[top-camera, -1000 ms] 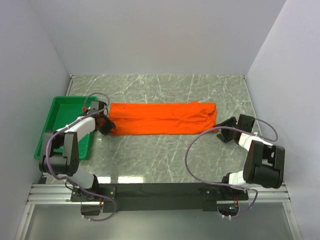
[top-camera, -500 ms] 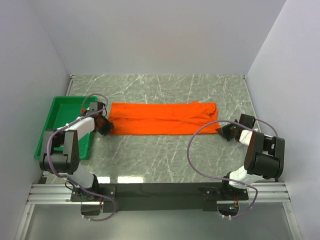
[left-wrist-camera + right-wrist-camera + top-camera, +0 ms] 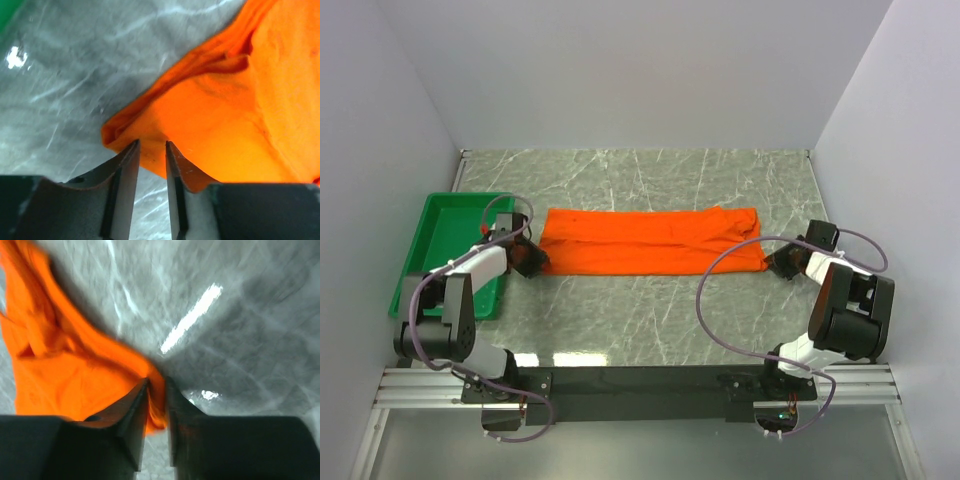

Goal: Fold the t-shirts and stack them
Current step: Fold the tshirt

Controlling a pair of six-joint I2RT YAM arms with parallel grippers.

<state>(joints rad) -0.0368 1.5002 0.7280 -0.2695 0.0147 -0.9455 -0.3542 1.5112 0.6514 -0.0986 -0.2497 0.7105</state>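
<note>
The orange t-shirt lies folded into a long strip across the middle of the marble table. My left gripper sits at its near-left corner, jaws partly open at the cloth edge. My right gripper sits at its near-right corner, jaws pinched on a fold of the shirt. The strip is pulled fairly flat between them, with wrinkles toward the right end.
A green tray stands at the left edge of the table, just beside the left arm. The white walls close in on three sides. A purple cable loops over the table near the right arm.
The right gripper has moved right and back, closing on the shirt's near-right corner. The shirt has shifted slightly right and stretched out. The left gripper stays at the left corner.
</note>
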